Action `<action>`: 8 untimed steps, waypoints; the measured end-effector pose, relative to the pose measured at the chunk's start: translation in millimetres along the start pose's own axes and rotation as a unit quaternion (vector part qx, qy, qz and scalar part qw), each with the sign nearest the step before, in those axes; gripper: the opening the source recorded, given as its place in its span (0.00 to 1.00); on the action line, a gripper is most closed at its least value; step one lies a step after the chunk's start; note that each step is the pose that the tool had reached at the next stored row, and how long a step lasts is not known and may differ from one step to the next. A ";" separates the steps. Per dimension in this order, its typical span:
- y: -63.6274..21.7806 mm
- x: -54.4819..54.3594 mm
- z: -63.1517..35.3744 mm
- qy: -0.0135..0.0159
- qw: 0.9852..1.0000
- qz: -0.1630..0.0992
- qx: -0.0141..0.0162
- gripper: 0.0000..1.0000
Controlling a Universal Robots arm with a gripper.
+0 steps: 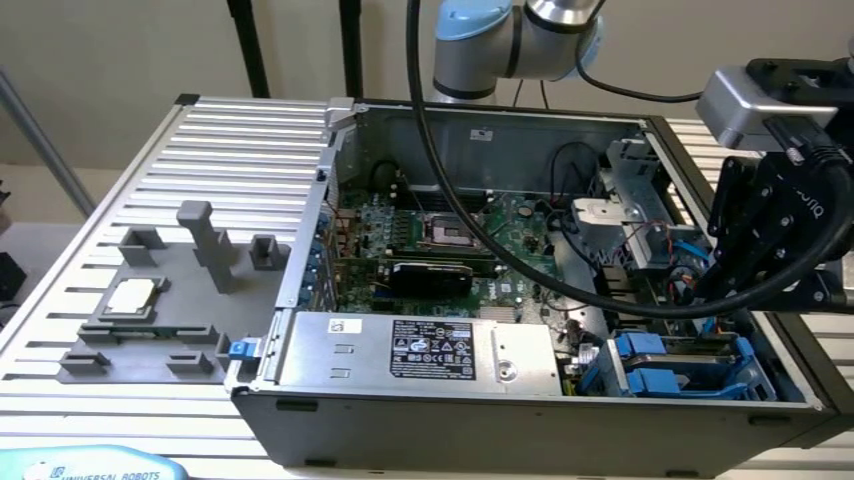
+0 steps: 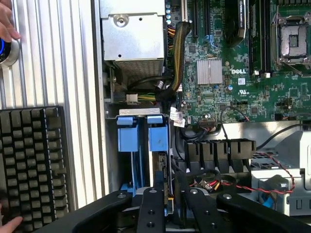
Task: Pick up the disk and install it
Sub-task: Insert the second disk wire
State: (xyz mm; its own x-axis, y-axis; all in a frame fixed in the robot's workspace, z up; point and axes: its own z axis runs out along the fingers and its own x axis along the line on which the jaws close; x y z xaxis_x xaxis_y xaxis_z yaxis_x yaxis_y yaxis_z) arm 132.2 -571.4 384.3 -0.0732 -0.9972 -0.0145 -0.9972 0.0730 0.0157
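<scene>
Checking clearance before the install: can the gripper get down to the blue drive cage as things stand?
Probably yes. The gripper hangs right over the blue drive cage, the case is open on that side, and nothing lies across the cage; the red-and-black wires run beside it, not over it.

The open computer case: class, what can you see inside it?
Inside the computer case lie a green motherboard, a silver power supply, black cables and a blue drive cage. The gripper hangs over the cage, covering what sits beneath it.
</scene>
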 end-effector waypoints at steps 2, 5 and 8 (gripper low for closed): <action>0.0 0.0 0.0 0.000 1.000 0.000 0.000 0.24; 0.0 0.0 0.0 0.000 1.000 0.000 0.000 0.24; 0.0 0.0 0.0 0.000 1.000 0.000 0.000 0.24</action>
State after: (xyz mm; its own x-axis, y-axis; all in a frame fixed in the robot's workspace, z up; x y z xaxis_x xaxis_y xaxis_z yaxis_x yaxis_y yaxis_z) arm 132.2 -571.4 384.3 -0.0732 -0.9972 -0.0145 -0.9972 0.0730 0.0157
